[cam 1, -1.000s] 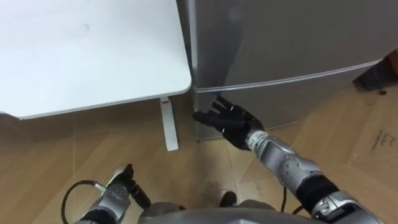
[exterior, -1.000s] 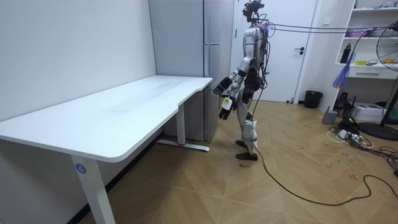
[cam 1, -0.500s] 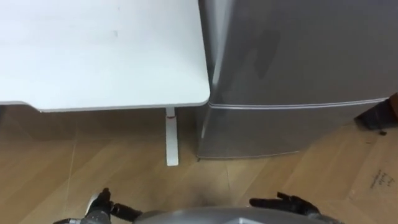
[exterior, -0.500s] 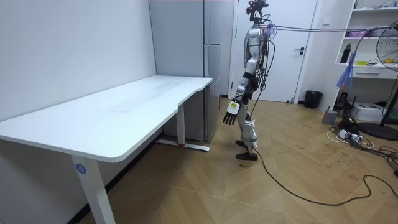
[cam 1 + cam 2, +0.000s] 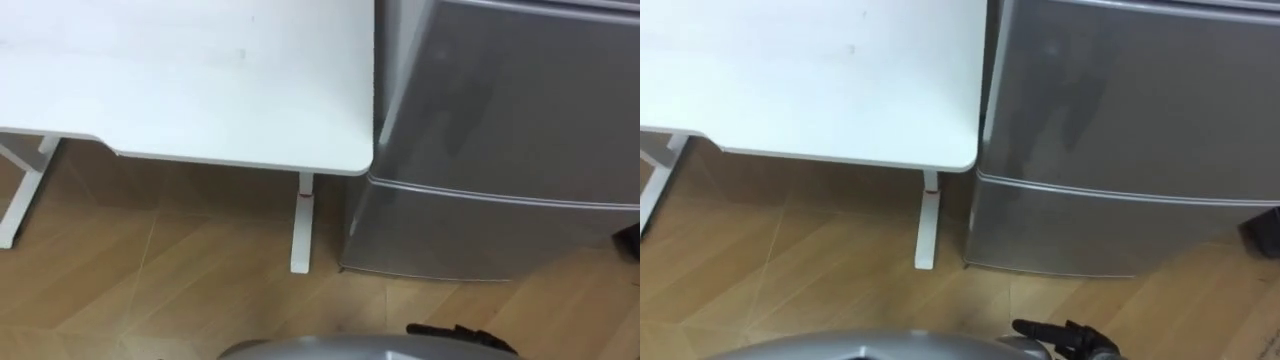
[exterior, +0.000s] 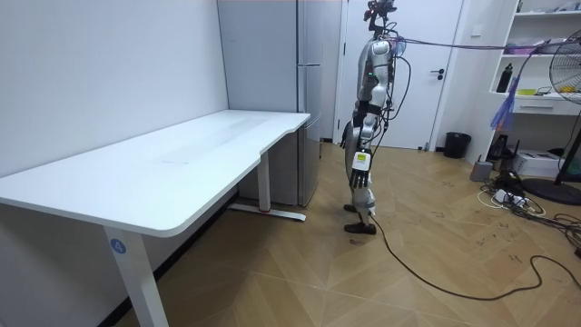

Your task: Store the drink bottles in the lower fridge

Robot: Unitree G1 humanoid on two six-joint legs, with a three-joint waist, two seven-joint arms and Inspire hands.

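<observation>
Two-door fridge shut, right hand relaxed

The fridge is tall and silver-grey, with a smooth, shiny front. It has one door above another, and both are shut. The lower door sits at the bottom, close to the floor. A thin line runs across between it and the door above. The fridge stands up straight on the wood floor, just beside the end of the white table
</observation>
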